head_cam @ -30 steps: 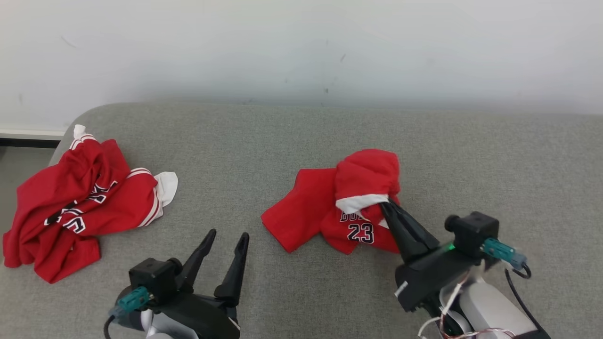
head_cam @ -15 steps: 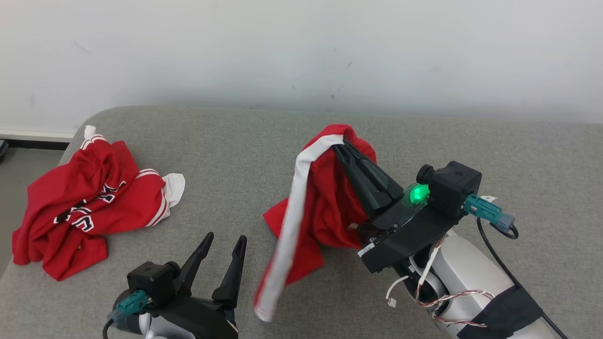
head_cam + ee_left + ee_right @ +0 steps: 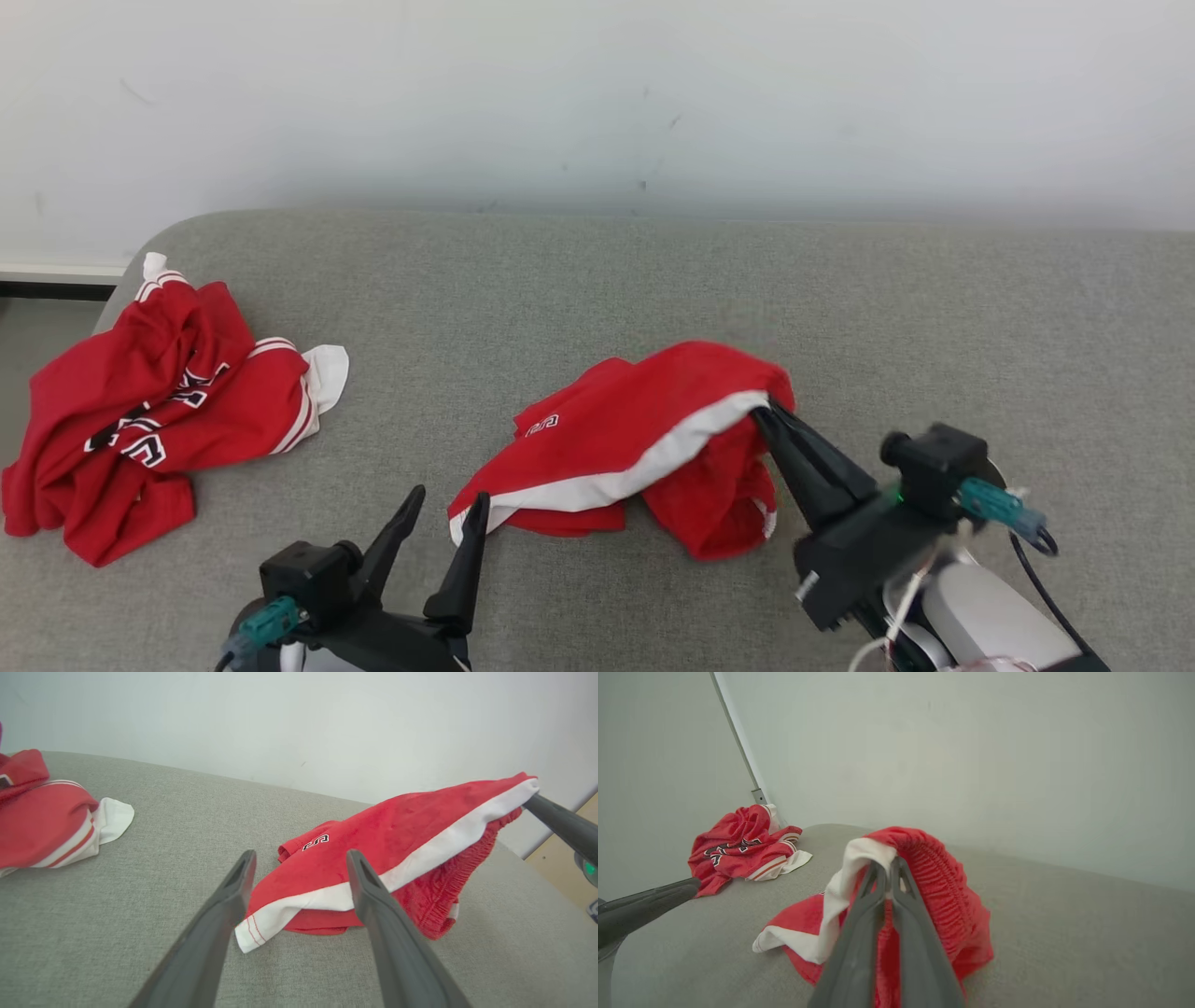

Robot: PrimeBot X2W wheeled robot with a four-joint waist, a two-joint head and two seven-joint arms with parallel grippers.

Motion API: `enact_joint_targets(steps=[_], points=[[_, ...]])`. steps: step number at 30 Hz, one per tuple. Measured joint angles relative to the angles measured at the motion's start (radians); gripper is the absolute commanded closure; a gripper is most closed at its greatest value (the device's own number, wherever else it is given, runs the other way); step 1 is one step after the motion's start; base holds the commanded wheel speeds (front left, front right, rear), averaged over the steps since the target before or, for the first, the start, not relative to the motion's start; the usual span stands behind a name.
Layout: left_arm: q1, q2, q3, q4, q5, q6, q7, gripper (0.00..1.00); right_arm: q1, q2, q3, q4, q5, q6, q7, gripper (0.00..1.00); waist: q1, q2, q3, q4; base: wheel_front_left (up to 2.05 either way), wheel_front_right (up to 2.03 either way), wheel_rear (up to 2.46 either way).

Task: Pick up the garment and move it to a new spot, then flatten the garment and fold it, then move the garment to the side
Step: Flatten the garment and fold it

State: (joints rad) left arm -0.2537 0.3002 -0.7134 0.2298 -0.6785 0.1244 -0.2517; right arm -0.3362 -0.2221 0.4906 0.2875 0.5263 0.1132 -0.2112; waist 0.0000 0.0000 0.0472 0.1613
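A crumpled red jersey lies well apart from the shorts.

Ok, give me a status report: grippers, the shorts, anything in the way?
Right gripper shut on shorts at the waistband, that end held up. Left gripper open near the hem, holding nothing. Other red garment lies apart, far left.

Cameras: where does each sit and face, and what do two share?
Head view: from the head, down at the grey cushion; left gripper open, right gripper shut on the red shorts.
Left wrist view: along that gripper's open fingers, toward the shorts' white hem.
Right wrist view: along that gripper's shut fingers, pinching the waistband.
Shared: both wrist views show the crumpled jersey.
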Motion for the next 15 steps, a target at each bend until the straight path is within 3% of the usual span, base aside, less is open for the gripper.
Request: enact_joint_targets(steps=[6,15], points=[[-0.001,-0.016,-0.008,0.062,-0.013,-0.002,0.013,0.0,0.057,-0.031,-0.024,0.017,0.0,-0.033,0.0,1.0,0.0,0.0,0.003,-0.01,0.0,0.0,0.0],[-0.015,-0.031,-0.036,0.207,-0.02,-0.03,0.058,0.0,0.056,-0.035,-0.037,0.008,-0.001,-0.044,-0.001,1.0,0.0,0.0,0.019,-0.038,0.0,0.0,0.0]])
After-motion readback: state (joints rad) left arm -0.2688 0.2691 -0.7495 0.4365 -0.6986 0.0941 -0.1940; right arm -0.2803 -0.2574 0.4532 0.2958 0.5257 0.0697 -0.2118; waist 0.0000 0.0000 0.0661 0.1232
